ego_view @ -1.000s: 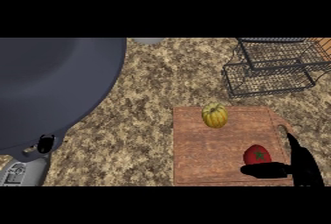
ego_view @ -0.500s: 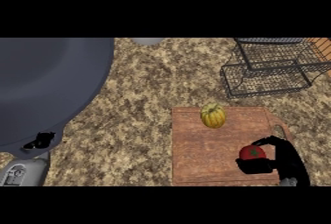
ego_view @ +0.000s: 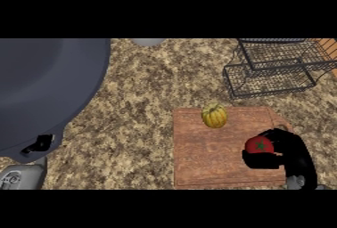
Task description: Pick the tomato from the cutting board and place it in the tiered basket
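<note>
Black right hand (ego_view: 289, 149), lower right, fingers curled round red tomato (ego_view: 259, 144) on wooden cutting board (ego_view: 204, 156); left hand (ego_view: 39, 143) at left edge, finger state unclear; yellow-green squash (ego_view: 214, 115) at board's far end; black wire tiered basket (ego_view: 273, 67) beyond, upper right, on speckled counter (ego_view: 138, 98)

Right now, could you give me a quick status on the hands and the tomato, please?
Right hand curled round tomato, on cutting board. Left hand low at left edge, idle. Tiered basket beyond; yellow squash off to the side.
</note>
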Tool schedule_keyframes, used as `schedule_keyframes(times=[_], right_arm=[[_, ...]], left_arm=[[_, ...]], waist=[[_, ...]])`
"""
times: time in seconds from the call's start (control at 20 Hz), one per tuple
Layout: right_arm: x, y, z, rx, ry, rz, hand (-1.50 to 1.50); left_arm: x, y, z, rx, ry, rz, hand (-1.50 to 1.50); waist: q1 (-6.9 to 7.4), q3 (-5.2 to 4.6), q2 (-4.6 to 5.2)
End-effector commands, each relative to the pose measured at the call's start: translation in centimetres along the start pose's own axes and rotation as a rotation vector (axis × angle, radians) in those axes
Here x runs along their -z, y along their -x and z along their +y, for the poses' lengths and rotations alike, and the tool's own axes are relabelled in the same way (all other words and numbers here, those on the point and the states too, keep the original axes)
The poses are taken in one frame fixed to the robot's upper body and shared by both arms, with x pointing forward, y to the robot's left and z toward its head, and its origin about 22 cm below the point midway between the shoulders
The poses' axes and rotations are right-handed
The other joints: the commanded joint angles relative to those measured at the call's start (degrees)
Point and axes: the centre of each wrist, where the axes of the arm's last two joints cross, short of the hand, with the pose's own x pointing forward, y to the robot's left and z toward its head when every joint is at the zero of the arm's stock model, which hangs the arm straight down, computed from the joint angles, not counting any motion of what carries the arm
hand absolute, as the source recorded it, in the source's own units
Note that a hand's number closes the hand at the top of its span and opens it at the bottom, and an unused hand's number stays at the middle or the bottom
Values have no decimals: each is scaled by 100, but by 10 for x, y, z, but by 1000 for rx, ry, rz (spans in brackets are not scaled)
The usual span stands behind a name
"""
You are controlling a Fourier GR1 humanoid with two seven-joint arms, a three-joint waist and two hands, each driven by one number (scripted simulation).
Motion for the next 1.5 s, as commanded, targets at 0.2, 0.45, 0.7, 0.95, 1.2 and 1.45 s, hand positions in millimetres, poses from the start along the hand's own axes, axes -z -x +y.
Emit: schedule_keyframes(times=[0.2, 0.45, 0.7, 0.95, 1.2, 1.45], right_arm=[[-82, -41, 51, -314, -132, -614, 150], [-129, -92, 72, -228, -92, -906, 150], [-165, -114, 39, -113, 96, -1031, 150], [-178, -153, -7, -61, 248, -1043, 150], [-180, -177, -49, -180, 357, -1024, 150], [-150, -199, -77, -118, 233, -1038, 150]], left_arm=[[11, -14, -25, -17, 46, -25, 0], [5, -10, -15, 2, 23, -15, 0], [-5, 2, 2, 11, 9, 12, 0], [10, 1, -7, -15, -14, -2, 0], [11, 13, -9, -11, 3, 28, 0], [8, 2, 8, -6, -2, -5, 0]], waist=[[388, 16, 61], [184, 34, 20], [53, 37, -4], [4, 34, 7], [-33, 30, 12], [42, 40, 23]])
